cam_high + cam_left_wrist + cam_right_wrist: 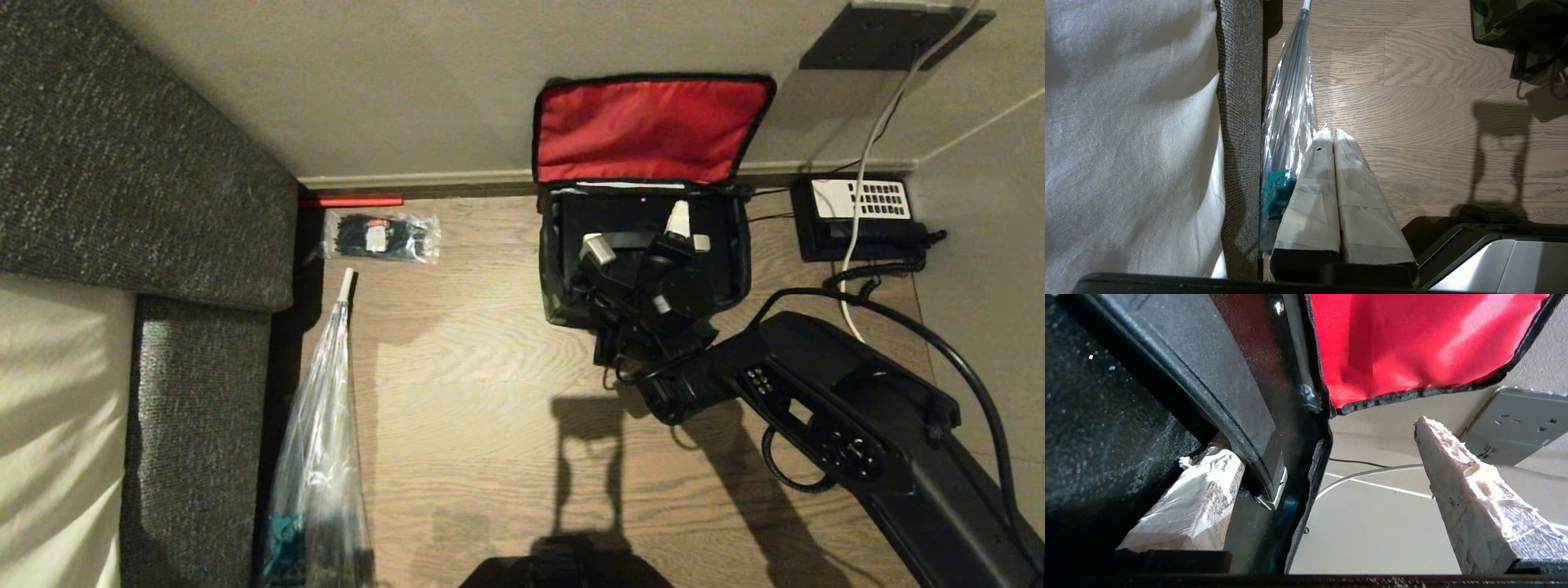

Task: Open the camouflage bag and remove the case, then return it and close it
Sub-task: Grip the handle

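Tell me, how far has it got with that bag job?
The camouflage bag already stands open, its red lid flipped back against the wall. The black case sits inside. The right tool, open, is reaching in at the case's handle, one finger beside it, nothing gripped. Whether the case has been out yet, I cannot tell. Closing remains.

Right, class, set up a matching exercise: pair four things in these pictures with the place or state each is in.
Things:
1. camouflage bag
2. telephone
3. clear packet
4. left gripper

States:
A. fingers pressed together
B. lid flipped up against the wall, red lining showing
C. on the floor by the wall, right of the bag
D. on the floor near the sofa corner

Pairs: 1-B, 2-C, 3-D, 4-A
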Available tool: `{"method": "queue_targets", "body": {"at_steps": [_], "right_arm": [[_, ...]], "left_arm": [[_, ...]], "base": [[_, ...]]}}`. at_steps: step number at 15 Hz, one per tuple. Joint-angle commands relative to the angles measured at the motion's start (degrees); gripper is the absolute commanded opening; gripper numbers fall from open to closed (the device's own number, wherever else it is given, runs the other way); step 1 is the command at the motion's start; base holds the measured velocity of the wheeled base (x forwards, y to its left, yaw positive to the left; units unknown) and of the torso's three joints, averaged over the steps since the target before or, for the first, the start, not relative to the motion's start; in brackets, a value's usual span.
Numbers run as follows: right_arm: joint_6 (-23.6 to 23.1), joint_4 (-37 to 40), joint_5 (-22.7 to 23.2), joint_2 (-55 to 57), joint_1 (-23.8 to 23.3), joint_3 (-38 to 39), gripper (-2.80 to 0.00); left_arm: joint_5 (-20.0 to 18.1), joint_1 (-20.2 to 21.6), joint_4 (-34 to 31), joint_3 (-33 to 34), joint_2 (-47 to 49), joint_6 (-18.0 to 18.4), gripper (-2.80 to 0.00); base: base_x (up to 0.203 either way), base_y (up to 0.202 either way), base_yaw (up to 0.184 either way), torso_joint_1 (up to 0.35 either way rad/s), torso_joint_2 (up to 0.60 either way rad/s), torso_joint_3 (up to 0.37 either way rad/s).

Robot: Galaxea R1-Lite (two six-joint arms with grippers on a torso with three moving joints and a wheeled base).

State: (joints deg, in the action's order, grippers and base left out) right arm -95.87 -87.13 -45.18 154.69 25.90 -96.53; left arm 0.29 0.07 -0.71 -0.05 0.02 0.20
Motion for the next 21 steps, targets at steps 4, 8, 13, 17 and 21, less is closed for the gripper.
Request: {"method": "queue_targets", "body": {"at_steps": [4, 8, 13, 17, 21], "right_arm": [[-0.1, -0.5, -0.2, 0.4, -0.1, -1.3, 0.00], [0.5, -0.5, -0.3, 0.6, -0.1, -1.1, -2.80], [1.2, -0.5, -0.6, 1.0, 0.0, -1.1, -2.80], [1.3, -0.5, -1.1, 0.6, 0.1, -0.6, -2.80], [3.1, -0.5, -7.9, -2.5, 3.9, 4.4, -2.80]], "left_arm": [[0.1, 0.1, 0.0, 0.0, 0.0, 0.0, -2.80], [0.1, 0.0, 0.0, 0.0, 0.0, 0.0, -2.80], [0.0, 0.0, 0.0, 0.0, 0.0, 0.0, -2.80], [0.0, 0.0, 0.0, 0.0, 0.0, 0.0, -2.80], [0.1, 0.0, 0.0, 0.0, 0.0, 0.0, -2.80]], "base": [[0.000, 0.000, 0.000, 0.000, 0.00, 0.000], [0.000, 0.000, 0.000, 0.000, 0.00, 0.000], [0.000, 0.000, 0.000, 0.000, 0.00, 0.000], [0.000, 0.000, 0.000, 0.000, 0.00, 0.000], [0.000, 0.000, 0.000, 0.000, 0.00, 0.000]]}}
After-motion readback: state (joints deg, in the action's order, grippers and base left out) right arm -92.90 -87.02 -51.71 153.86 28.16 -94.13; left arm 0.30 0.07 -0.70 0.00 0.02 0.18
